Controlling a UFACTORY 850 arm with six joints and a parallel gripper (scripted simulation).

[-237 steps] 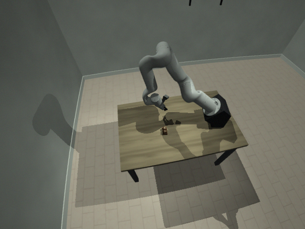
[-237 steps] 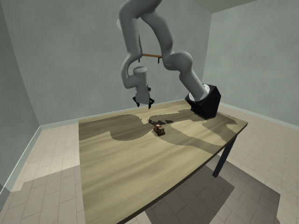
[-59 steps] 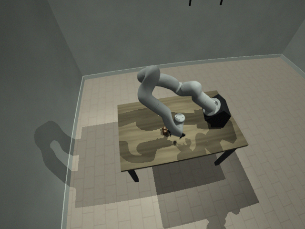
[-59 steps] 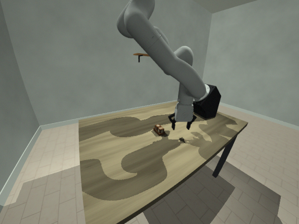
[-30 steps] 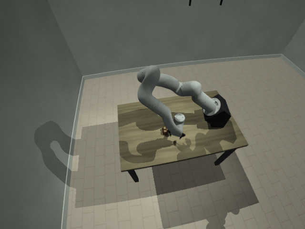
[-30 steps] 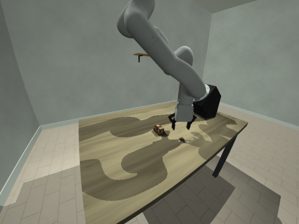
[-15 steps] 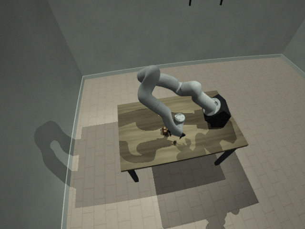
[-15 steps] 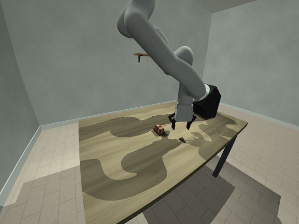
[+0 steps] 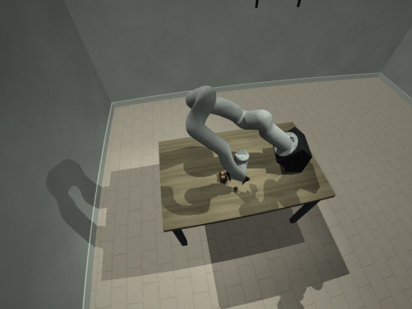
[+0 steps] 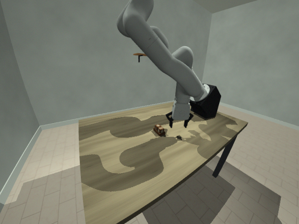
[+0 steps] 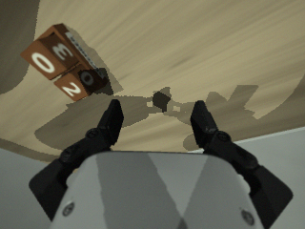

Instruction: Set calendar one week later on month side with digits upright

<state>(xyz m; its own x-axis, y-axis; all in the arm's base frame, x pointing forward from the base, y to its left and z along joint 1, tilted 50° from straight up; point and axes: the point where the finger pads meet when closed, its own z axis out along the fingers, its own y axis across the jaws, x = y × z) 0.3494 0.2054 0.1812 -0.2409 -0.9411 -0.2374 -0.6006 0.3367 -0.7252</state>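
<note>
The calendar is a small brown tray holding two brown cubes side by side, and it stands on the wooden table. In the wrist view it is at the upper left. One cube point(image 11: 48, 57) shows a white 0 and a 3, the other cube point(image 11: 76, 85) shows a white 2 and a dark 0. The calendar also shows in the top view point(image 9: 223, 176) and the exterior view point(image 10: 159, 130). My gripper point(image 11: 156, 109) point(image 10: 177, 125) is open and empty. It hovers above the table just to the right of the calendar, apart from it.
My gripper's small dark shadow point(image 11: 162, 100) lies on the table below and between my fingers; it also shows in the exterior view point(image 10: 179, 137). The arm's black base point(image 10: 205, 101) stands at the table's far right corner. Arm shadows cross the table top.
</note>
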